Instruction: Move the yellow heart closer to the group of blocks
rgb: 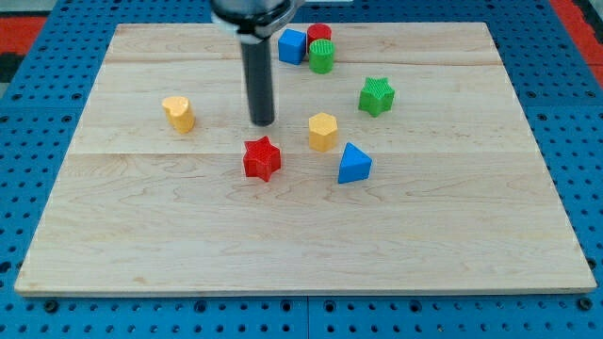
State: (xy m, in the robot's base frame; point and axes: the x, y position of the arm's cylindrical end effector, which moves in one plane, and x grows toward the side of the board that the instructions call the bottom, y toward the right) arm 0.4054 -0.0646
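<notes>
The yellow heart (178, 112) sits alone at the view's left on the wooden board (301, 235). My tip (263, 122) rests on the board to the heart's right, apart from it, just above the red star (262, 158). The group lies to the right: a yellow hexagon (323, 131), a blue triangle (354, 164), a green star (376, 95). Near the view's top are a blue cube (292, 45), a red cylinder (319, 35) and a green cylinder (321, 56).
The board lies on a blue perforated table (38, 141). The rod's dark mount (252, 11) hangs over the board's top edge.
</notes>
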